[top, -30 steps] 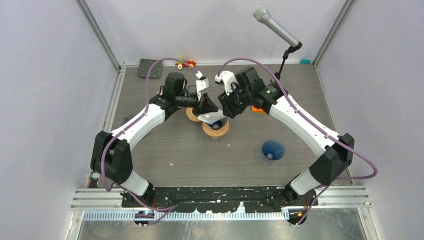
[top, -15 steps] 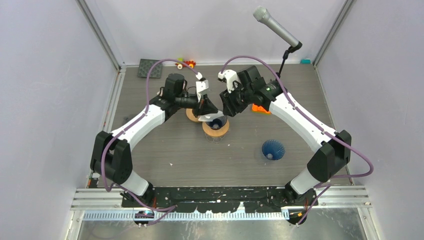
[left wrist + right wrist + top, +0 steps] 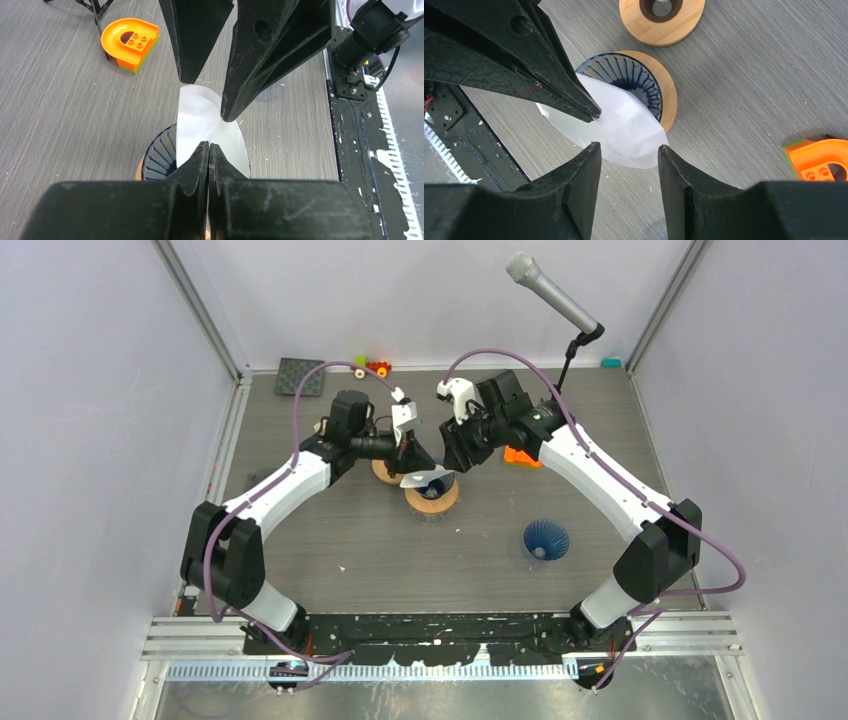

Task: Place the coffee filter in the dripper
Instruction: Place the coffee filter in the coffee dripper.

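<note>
Closely facing spread right end effector (image 3: 626, 150), left end effector (image 3: 209, 147) pinches filter (image 3: 196, 117) over dripper (image 3: 160, 156).

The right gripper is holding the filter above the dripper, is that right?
No, the left gripper holds the filter above the dripper, pinched shut on it; the left wrist view shows this. The right gripper is open beside it.

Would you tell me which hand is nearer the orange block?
Right. The right hand hovers beside the orange block; the left hand, gripping the filter, is farther away.
</note>
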Controlling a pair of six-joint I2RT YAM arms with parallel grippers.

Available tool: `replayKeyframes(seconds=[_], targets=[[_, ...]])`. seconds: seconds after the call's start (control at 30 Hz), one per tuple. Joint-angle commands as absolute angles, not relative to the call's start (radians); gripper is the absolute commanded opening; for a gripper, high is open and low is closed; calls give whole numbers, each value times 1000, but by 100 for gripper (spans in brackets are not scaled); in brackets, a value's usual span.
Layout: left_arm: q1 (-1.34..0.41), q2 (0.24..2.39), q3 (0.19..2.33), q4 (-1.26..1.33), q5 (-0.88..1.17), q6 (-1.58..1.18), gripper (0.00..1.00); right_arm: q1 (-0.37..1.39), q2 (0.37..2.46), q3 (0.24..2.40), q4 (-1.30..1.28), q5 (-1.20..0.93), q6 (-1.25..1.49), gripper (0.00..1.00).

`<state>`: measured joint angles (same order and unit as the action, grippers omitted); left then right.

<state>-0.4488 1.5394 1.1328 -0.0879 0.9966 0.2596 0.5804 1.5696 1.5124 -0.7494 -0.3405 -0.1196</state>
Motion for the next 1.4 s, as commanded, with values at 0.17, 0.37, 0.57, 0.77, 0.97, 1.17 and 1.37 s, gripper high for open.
replayKeyframes(seconds=[0.17, 0.37, 0.57, 0.77, 0.97, 1.17, 1.37], targets=[[-448, 1498, 1130, -5, 1011, 192, 0, 577, 1586, 1546, -691, -367, -103, 51], [-448, 1498, 1129, -5, 1013, 185, 0, 579, 1591, 1548, -677, -356, -107, 51], [-448, 1501, 1131, -5, 1008, 165, 0, 592, 1594, 1548, -677, -357, -117, 53], [-448, 1495, 1128, -5, 986, 143, 0, 602, 1590, 1542, -676, -354, -123, 55], [-448, 1483, 1115, 41, 948, 101, 0, 613, 1585, 1531, -676, -349, -133, 56], [-448, 1471, 1108, 54, 918, 68, 0, 632, 1574, 1508, -666, -294, -152, 59], [-448, 1454, 1084, 80, 942, 63, 0, 636, 1580, 1513, -650, -204, -146, 59]])
